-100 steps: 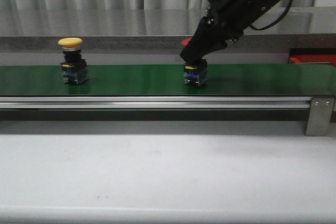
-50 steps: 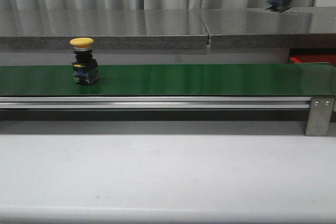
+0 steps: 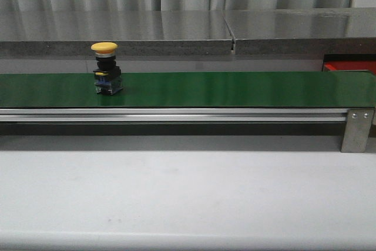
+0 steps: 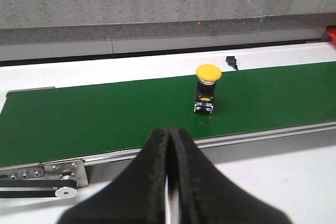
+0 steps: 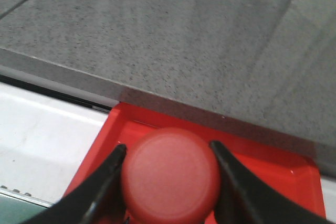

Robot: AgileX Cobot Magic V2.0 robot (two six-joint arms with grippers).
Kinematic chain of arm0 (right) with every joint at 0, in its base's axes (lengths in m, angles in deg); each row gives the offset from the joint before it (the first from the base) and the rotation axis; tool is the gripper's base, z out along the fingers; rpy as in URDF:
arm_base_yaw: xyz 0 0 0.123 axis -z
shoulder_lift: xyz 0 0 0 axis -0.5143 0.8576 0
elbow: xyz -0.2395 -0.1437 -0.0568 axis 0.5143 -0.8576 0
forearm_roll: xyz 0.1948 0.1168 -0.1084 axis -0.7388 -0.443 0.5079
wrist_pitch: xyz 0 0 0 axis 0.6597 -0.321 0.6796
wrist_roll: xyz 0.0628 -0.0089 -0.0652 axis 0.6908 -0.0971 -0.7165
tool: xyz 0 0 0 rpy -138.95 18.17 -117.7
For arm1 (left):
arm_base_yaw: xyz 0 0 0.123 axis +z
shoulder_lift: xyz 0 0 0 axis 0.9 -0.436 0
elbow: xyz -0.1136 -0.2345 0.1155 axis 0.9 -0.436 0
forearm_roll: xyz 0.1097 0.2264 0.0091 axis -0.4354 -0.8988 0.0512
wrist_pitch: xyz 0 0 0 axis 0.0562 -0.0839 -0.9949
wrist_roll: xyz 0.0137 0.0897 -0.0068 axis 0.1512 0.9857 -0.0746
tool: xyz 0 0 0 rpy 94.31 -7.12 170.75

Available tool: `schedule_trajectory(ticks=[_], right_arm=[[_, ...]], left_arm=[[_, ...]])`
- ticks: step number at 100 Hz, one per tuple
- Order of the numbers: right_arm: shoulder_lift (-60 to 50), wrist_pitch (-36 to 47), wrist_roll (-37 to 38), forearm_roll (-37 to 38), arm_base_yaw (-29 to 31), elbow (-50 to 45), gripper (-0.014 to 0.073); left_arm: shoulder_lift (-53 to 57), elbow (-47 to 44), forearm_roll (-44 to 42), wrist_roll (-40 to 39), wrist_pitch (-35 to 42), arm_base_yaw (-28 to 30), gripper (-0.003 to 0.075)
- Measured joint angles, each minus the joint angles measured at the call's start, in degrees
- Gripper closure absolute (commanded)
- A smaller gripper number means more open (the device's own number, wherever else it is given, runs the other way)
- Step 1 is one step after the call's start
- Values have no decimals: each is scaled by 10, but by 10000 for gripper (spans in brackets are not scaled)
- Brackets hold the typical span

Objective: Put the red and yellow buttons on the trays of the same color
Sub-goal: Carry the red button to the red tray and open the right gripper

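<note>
A yellow button (image 3: pixel 106 69) stands upright on the green belt (image 3: pixel 235 89), left of centre; the left wrist view shows the yellow button (image 4: pixel 207 88) too, beyond my left gripper (image 4: pixel 169 132), which is shut with nothing in it and hangs in front of the belt's near rail. My right gripper (image 5: pixel 168 153) is shut on the round cap of a red button (image 5: pixel 170 176), held over the red tray (image 5: pixel 273 166). In the front view only a strip of the red tray (image 3: pixel 349 64) shows at the right, behind the belt. Neither arm shows in the front view.
A metal rail (image 3: pixel 176 114) with an end bracket (image 3: pixel 357 129) runs along the belt's near side. A grey stone ledge (image 3: pixel 176 33) lies behind the belt. A small black piece (image 4: pixel 231 62) rests on the white surface just past the belt.
My right gripper lifted the red button off the belt, up and right, out of the front view. The yellow button has ridden the belt to the right.
</note>
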Motion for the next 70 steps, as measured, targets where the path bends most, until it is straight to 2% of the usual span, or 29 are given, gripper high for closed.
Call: schedule_trajectory(ticks=[21, 51, 70], right_arm=[[80, 16, 0, -55, 20, 0, 416], [179, 25, -2, -80, 19, 0, 416], [207, 29, -38, -124, 19, 0, 416]], left_arm=[[0, 0, 0, 0, 0, 0, 741], [0, 0, 0, 0, 0, 0, 741], [0, 0, 0, 0, 0, 0, 741]])
